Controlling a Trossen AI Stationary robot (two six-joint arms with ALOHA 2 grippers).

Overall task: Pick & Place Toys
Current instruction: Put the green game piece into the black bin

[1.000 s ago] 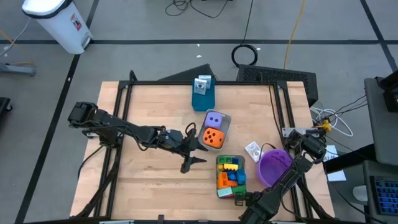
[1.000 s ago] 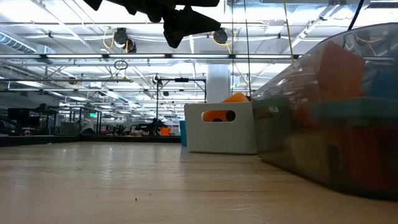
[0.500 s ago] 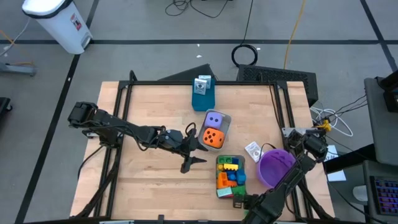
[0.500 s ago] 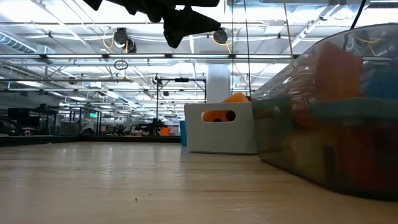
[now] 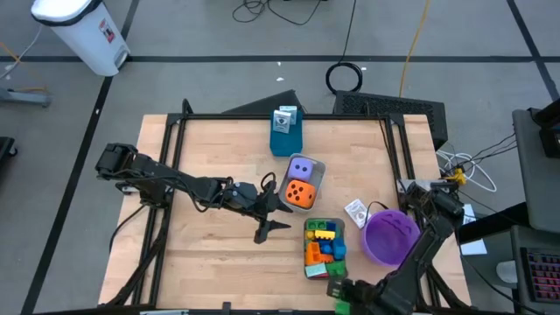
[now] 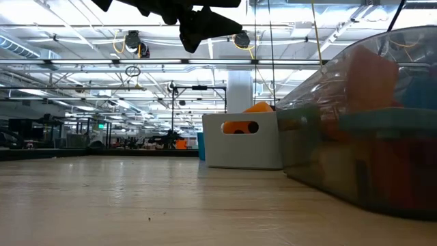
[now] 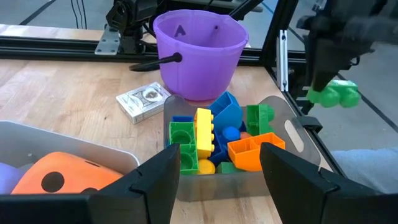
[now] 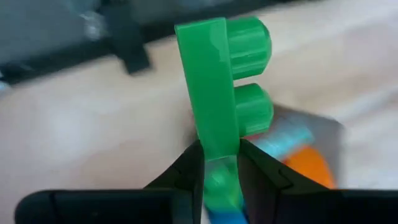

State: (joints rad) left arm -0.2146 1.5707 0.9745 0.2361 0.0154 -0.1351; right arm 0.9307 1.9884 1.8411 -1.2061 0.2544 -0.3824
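Toys: from above, bricks fill one grey tray on the bench, dice another. Right pincer grasps a green brick. Left wrist view: left pincer released. No writing is legible.

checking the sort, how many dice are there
2: a purple die and an orange die, side by side in the grey tray near the table's middle. None seen among the bricks, though some could be hidden.

Grey floor with cables, a white bin, ceiling strip lights overhead.
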